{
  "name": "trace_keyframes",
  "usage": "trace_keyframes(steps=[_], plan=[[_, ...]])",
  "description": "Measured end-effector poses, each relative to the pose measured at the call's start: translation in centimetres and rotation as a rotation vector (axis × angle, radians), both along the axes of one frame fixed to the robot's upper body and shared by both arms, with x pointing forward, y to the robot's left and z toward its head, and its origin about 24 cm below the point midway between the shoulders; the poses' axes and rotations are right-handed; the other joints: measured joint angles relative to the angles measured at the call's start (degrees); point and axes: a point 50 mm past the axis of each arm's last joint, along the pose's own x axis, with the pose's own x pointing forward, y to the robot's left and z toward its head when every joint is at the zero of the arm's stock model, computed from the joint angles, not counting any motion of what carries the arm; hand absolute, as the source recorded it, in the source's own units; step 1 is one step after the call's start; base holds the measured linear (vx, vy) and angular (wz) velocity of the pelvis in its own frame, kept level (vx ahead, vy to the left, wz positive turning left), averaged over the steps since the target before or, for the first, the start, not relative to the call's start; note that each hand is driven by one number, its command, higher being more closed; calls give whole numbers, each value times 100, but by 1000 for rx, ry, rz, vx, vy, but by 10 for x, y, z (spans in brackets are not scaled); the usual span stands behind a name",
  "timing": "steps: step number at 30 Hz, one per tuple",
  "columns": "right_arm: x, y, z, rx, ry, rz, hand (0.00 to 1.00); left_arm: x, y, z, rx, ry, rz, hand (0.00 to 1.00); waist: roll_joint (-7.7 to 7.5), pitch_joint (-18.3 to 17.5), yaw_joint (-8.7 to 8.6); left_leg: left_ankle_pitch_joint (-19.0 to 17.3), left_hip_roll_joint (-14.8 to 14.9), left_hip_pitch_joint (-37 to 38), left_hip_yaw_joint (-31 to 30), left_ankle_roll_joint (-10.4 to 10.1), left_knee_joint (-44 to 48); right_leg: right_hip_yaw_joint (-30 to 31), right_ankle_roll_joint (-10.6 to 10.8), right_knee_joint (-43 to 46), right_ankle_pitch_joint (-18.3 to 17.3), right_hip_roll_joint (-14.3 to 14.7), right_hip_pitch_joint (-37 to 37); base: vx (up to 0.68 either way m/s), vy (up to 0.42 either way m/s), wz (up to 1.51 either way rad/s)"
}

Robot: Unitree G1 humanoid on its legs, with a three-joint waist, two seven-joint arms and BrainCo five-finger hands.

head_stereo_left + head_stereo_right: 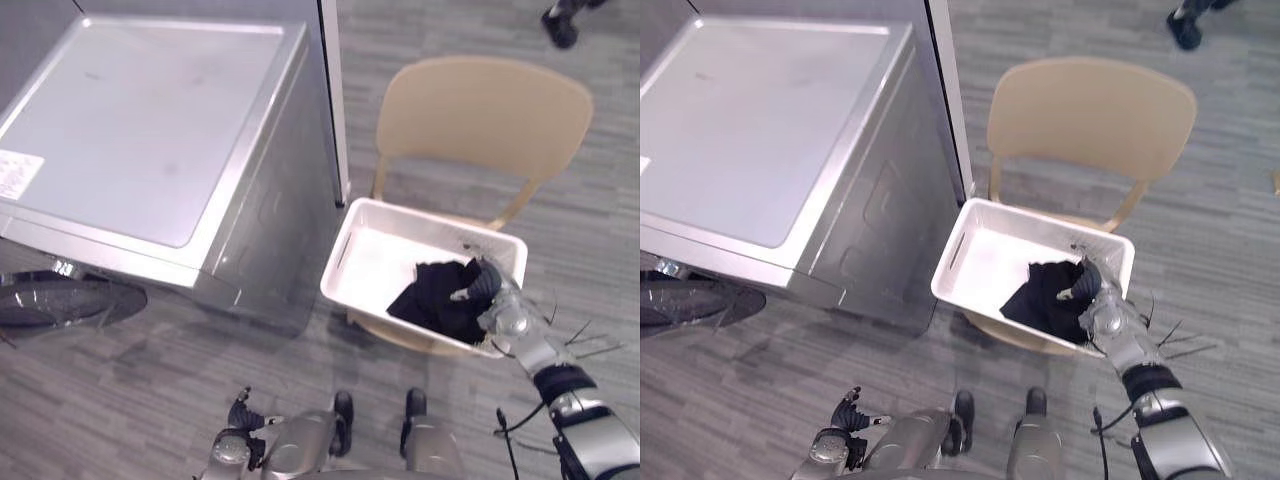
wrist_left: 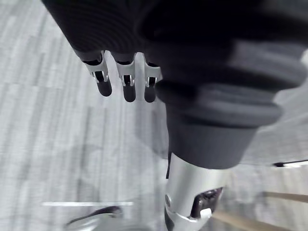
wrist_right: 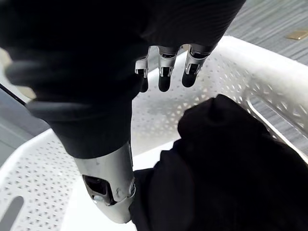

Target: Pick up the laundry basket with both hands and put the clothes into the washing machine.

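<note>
The basket (image 1: 380, 255) sits on the chair (image 1: 485, 110) beside the washer (image 1: 150, 120), and the right hand (image 1: 490, 290), fingers loosely spread, hangs over its black clothes (image 1: 435, 300), seemingly to grab them, while the left hand (image 1: 238, 418) hangs low, relaxed.

One basket (image 1: 375, 262), one washing machine (image 1: 140, 130), one chair (image 1: 480, 110).
</note>
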Motion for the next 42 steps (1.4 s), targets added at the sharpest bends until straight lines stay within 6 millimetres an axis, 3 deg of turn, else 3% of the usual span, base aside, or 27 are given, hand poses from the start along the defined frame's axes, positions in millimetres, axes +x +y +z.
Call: trace_keyframes(steps=[5, 11, 12, 19, 25, 34, 38, 42], plan=[[9, 5, 8, -51, -4, 24, 0, 4, 0, 2, -17, -17, 30, 0, 34, 238, 89, 75, -10, -457, -17, 64, -13, 1, -111, 444, -166, -79, -651, -144, -73, 9], [25, 15, 30, -115, -51, 50, 0, 34, -4, 17, -34, -141, 46, 0, -2, 389, 136, 228, -8, -1013, -10, 132, -206, -109, -202, 942, -328, -188, -1476, -178, -103, 16], [29, 20, 35, -127, -62, 69, 100, 42, -5, 21, -41, -167, 46, 0, -31, 441, 139, 290, 2, -1091, -7, 82, -293, -121, -209, 959, -323, -193, -1587, -193, -116, 16], [41, 43, 44, -155, -67, 154, 100, 67, -29, 36, -127, -269, 53, 0, -57, 497, 150, 560, 98, -1226, 56, -4, -579, -367, -245, 1040, -309, -261, -1754, -78, -96, 21], [46, 61, 56, 23, -137, 176, 100, 68, -37, 37, -150, -277, 52, 0, -65, 501, 155, 637, 110, -1181, 101, 20, -603, -408, -253, 1055, -304, -274, -1731, 88, -43, 3], [25, 60, 117, 335, -535, 156, 100, 64, -38, 34, -152, -255, 55, 0, -161, 479, 109, 640, 138, -441, 1, 18, -960, -449, -248, 623, -302, -176, -942, 52, -18, -2], [10, 63, 96, 510, -546, 109, 100, 53, -33, 25, -139, -196, 68, 0, -274, 364, 4, 743, 186, -153, -178, 6, -1227, -598, -249, 200, -156, -68, -524, 40, -20, 11], [-20, 85, 67, 750, -536, 110, 100, 33, -25, 15, -124, -128, 92, 0, -365, -71, -19, 768, 213, 239, -342, 10, -1443, -715, -206, -375, 5, 30, 69, 97, 1, 5]])
